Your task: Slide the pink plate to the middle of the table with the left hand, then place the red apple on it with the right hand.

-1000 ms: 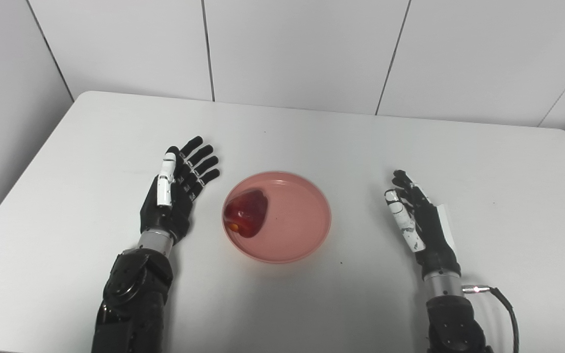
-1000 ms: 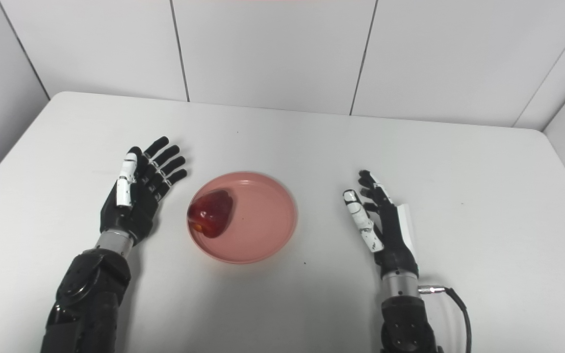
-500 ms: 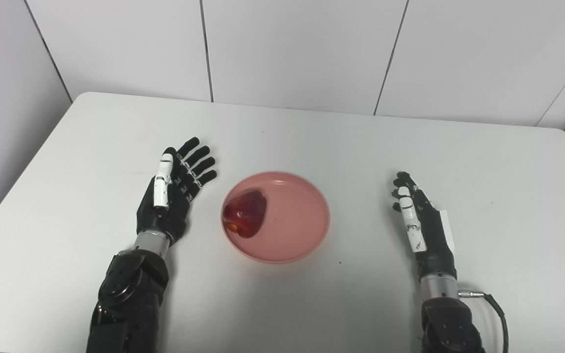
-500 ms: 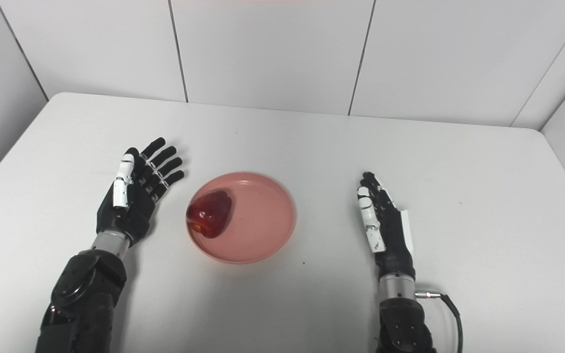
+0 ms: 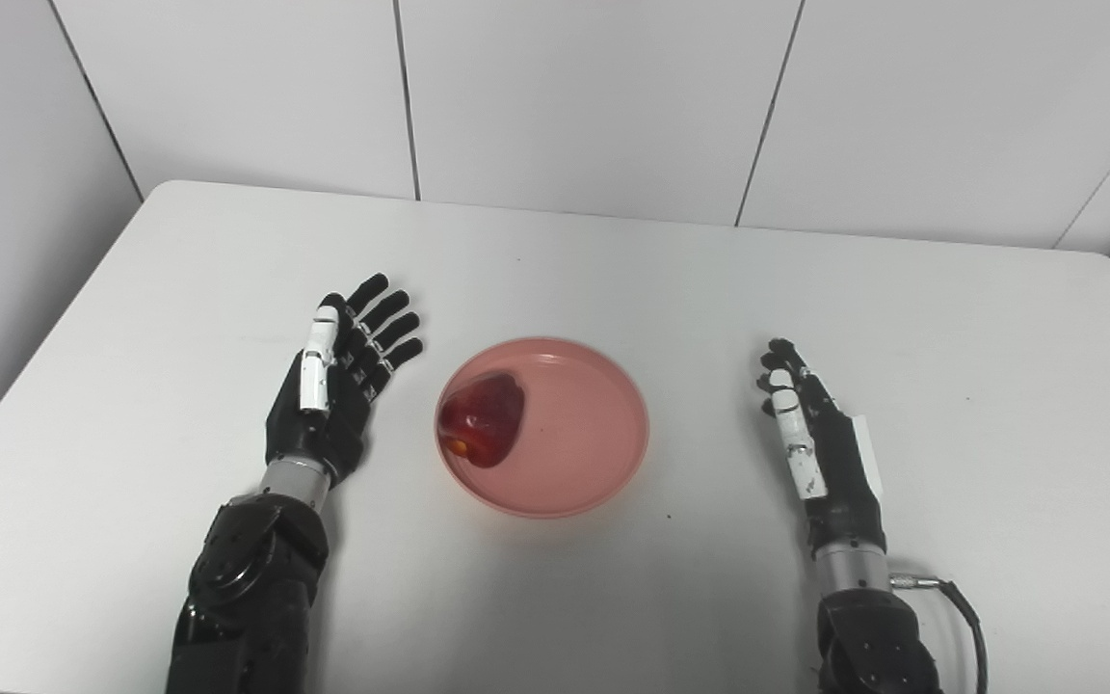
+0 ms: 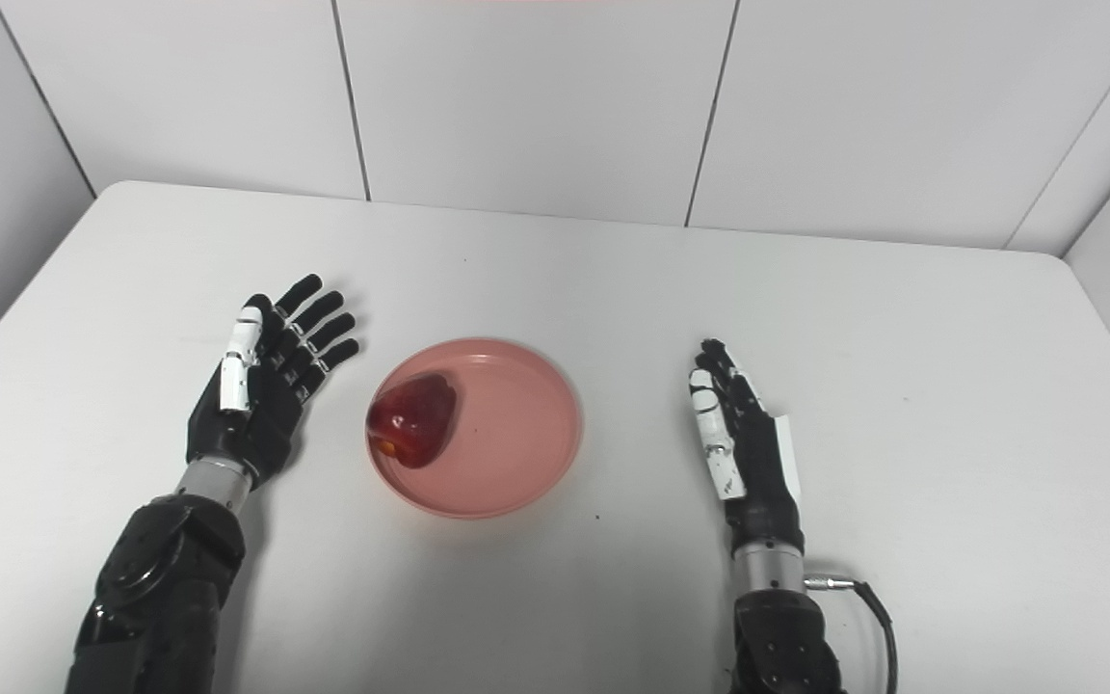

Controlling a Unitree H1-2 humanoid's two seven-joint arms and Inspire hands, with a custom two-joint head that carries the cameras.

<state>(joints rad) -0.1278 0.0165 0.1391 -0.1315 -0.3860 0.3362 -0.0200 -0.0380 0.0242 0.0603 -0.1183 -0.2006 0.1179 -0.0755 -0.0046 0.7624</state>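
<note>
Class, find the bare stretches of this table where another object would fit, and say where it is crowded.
Bare: the far strip of the table along the wall, and the near strip between the forearms. Crowded: the middle row, where the pink plate with the red apple sits between the left hand and right hand.

The red apple [image 5: 483, 420] looks glossy, the pink plate [image 5: 594, 463] smooth, perhaps plastic, the table [image 5: 613, 280] matt.
</note>
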